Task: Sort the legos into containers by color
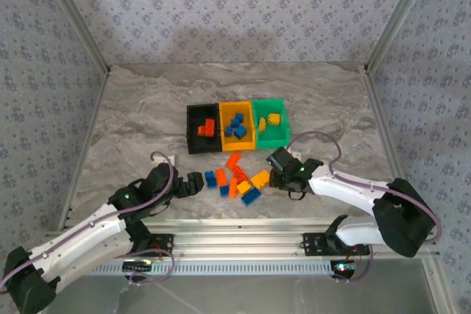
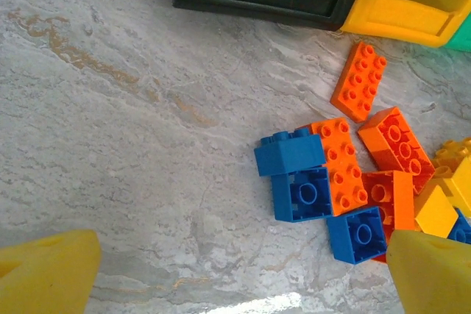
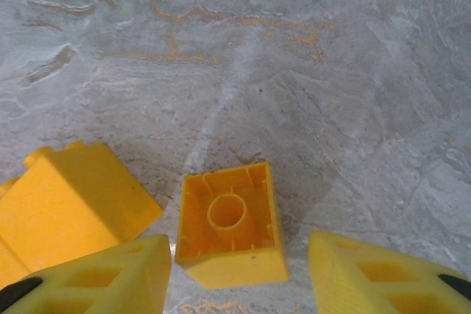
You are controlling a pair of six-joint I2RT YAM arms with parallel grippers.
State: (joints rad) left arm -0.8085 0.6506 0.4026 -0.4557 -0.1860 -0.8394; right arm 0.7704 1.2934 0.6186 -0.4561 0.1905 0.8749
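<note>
One black bin (image 1: 191,145), one yellow-orange bin (image 1: 239,145), one green bin (image 1: 272,140): three total. Loose on the surface (image 2: 132,145) I count four orange-red bricks (image 2: 359,80), at least three blue bricks (image 2: 302,195), at least three yellow bricks (image 3: 232,222). Binned bricks too small to count.

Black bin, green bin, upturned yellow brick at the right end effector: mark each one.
black bin (image 1: 192,130): top external view, left wall.
green bin (image 1: 271,140): top external view, front wall.
upturned yellow brick (image 3: 229,224): right wrist view, hollow underside.
</note>
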